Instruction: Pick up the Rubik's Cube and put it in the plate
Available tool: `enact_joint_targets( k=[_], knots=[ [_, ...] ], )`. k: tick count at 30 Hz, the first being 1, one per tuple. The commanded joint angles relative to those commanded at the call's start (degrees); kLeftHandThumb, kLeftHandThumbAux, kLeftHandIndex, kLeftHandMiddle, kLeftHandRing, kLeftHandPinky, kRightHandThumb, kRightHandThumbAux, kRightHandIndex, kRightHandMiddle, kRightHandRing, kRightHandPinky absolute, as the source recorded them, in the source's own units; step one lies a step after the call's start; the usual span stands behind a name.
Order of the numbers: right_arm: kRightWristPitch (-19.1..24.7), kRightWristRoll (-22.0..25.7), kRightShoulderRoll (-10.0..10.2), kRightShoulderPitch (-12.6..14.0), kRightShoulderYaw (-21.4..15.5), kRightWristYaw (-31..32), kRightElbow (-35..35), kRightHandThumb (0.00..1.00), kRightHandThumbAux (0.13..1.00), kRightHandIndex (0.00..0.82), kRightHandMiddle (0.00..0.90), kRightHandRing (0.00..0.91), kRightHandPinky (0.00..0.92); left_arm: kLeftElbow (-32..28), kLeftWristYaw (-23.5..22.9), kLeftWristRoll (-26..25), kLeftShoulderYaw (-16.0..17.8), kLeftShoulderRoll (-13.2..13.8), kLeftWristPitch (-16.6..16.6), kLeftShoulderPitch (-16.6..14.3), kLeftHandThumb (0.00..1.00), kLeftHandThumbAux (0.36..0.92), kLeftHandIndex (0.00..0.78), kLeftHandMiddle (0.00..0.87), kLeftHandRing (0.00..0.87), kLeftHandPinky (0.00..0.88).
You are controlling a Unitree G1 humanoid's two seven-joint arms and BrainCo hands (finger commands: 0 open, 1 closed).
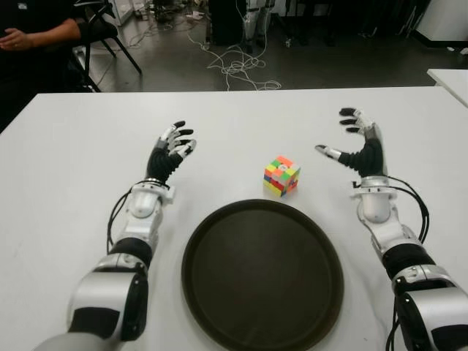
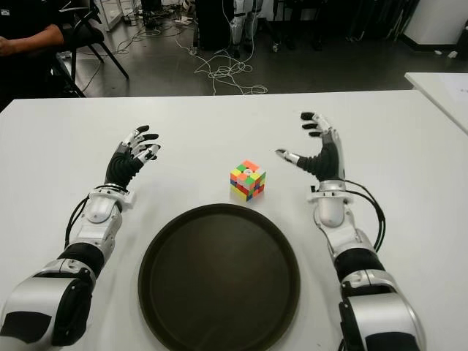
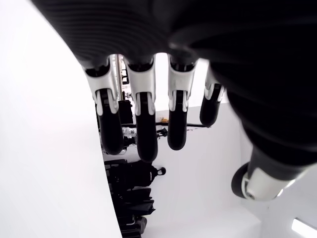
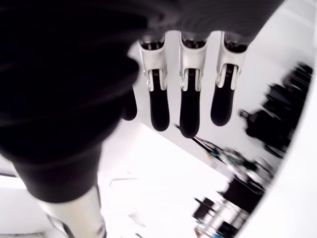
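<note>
**Dark plate empty, cube on the white tabletop just past its rim**

Dark brown and round, one plate (image 1: 262, 274) lies nearest the robot on the white tabletop (image 1: 80, 153), between the two forearms. It holds nothing.

Just beyond the plate's far rim, slightly toward the robot's right, sits one Rubik's Cube (image 1: 281, 175). It rests flat on the tabletop, close to the rim but apart from it, turned so that a vertical edge faces the robot and two side faces show at once. Being a cube, it has no long axis. Its stickers are mixed: green, yellow, orange, red and blue.

The right hand (image 1: 356, 142) is raised near the cube on its right side, apart from it. Its fingers (image 4: 189, 94) are extended and spread, the thumb pointing toward the cube, and it grips nothing. The left hand (image 1: 172, 148) shows farther off on the cube's left, beyond the plate's left edge, fingers (image 3: 145, 124) straight and relaxed, also holding nothing.

Past the tabletop's far edge are a dark floor with loose white cables (image 1: 234, 62) and, at the far left, a seated person (image 1: 33, 36).
</note>
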Motion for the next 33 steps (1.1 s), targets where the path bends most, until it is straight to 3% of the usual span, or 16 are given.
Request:
enact_joint_targets(
  k=[4, 9, 13, 16, 19, 23, 27, 33],
  knots=[
    [0.4, -0.3, -1.0, -2.3, 0.0, 0.7, -0.5, 0.083, 0.867, 0.279, 0.287, 0.291, 0.329, 0.1, -0.1, -0.3, 0.1, 0.1, -0.1, 0.0, 0.113, 0.634, 0.160, 0.249, 0.287, 0.343],
    [3.9, -1.4, -3.3, -9.2, 1.1, 5.6, -4.3, 0.122, 0.880, 0.287, 0.283, 0.282, 0.330, 0.2, 0.4, 0.0, -0.1, 0.3, 0.4, -0.1, 0.105, 0.633, 0.159, 0.244, 0.282, 0.334],
    [6.5, -4.3, -5.1, -12.5, 3.5, 8.8, -6.8, 0.093, 0.885, 0.288, 0.287, 0.282, 0.324, 0.2, 1.0, 0.2, -0.4, 0.4, 0.5, -0.2, 0.098, 0.630, 0.169, 0.245, 0.284, 0.339],
    [11.0, -7.5, -8.5, -12.9, 6.8, 16.7, -12.7, 0.040, 0.887, 0.259, 0.282, 0.276, 0.301, 0.2, 1.4, 0.5, -0.6, 0.6, 0.7, -0.2, 0.096, 0.639, 0.165, 0.245, 0.278, 0.318],
    [13.9, -8.3, -10.2, -11.9, 8.5, 22.4, -18.2, 0.013, 0.885, 0.252, 0.282, 0.276, 0.287, 0.1, 1.6, 0.7, -0.7, 0.6, 0.6, -0.2, 0.095, 0.642, 0.164, 0.247, 0.276, 0.314],
    [16.5, -9.4, -10.9, -11.1, 11.0, 28.3, -23.4, 0.003, 0.877, 0.263, 0.290, 0.284, 0.271, 0.0, 1.9, 0.9, -0.7, 0.6, 0.4, 0.0, 0.096, 0.642, 0.163, 0.248, 0.275, 0.315],
    [15.5, -9.1, -12.1, -12.2, 13.7, 35.3, -22.9, 0.000, 0.892, 0.295, 0.327, 0.320, 0.307, -0.2, 1.9, 0.7, -0.6, 0.6, 0.3, 0.1, 0.101, 0.651, 0.165, 0.256, 0.278, 0.312],
    [15.8, -10.9, -11.9, -13.5, 16.4, 38.8, -20.8, 0.000, 0.913, 0.356, 0.392, 0.415, 0.384, -0.2, 1.8, 0.8, -0.7, 0.7, 0.3, 0.2, 0.103, 0.648, 0.161, 0.253, 0.278, 0.311]
  ],
)
